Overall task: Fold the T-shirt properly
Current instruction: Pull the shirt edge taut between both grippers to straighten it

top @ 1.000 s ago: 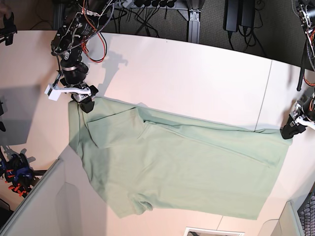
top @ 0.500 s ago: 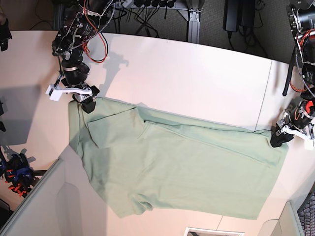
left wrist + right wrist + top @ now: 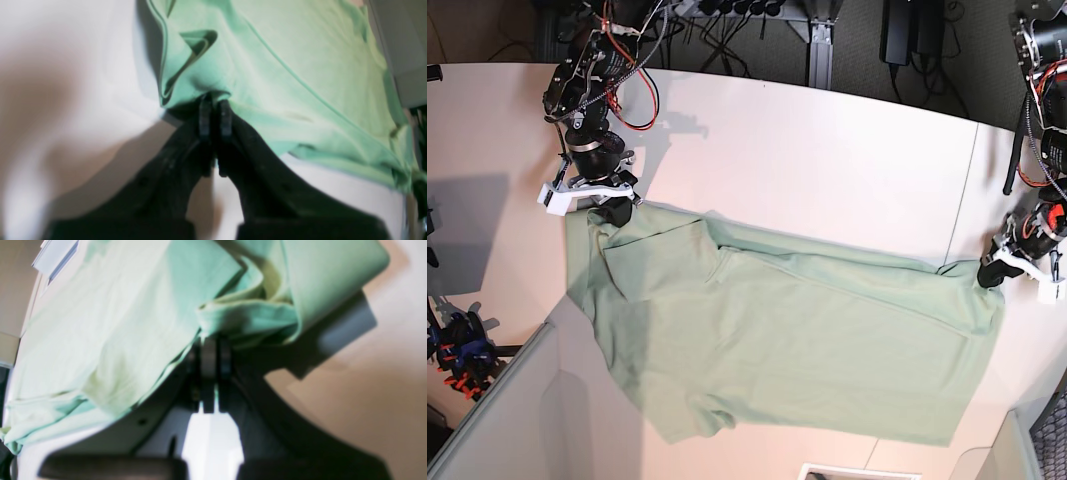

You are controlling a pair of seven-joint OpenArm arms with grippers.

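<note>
The pale sage-green T-shirt [image 3: 787, 330] lies spread flat across the white table [image 3: 807, 160], one sleeve folded over at the left. In the base view my right gripper [image 3: 617, 212] is shut on the shirt's upper left corner. My left gripper [image 3: 989, 276] is shut on the shirt's upper right corner. In the left wrist view the left gripper [image 3: 215, 110] pinches a bunched edge of the T-shirt [image 3: 300, 66]. In the right wrist view the right gripper [image 3: 211, 350] pinches folded layers of the T-shirt [image 3: 110, 323], lifted a little off the table.
A grey panel [image 3: 497, 420] stands at the table's lower left corner, with clamps [image 3: 462, 355] beside it. Cables and black power bricks [image 3: 912, 30] hang behind the far edge. A seam [image 3: 972, 190] runs across the table at the right.
My right gripper has moved right and slightly down with the shirt's corner. My left gripper has drawn the other corner inward and up, so the shirt's top edge has shortened.
</note>
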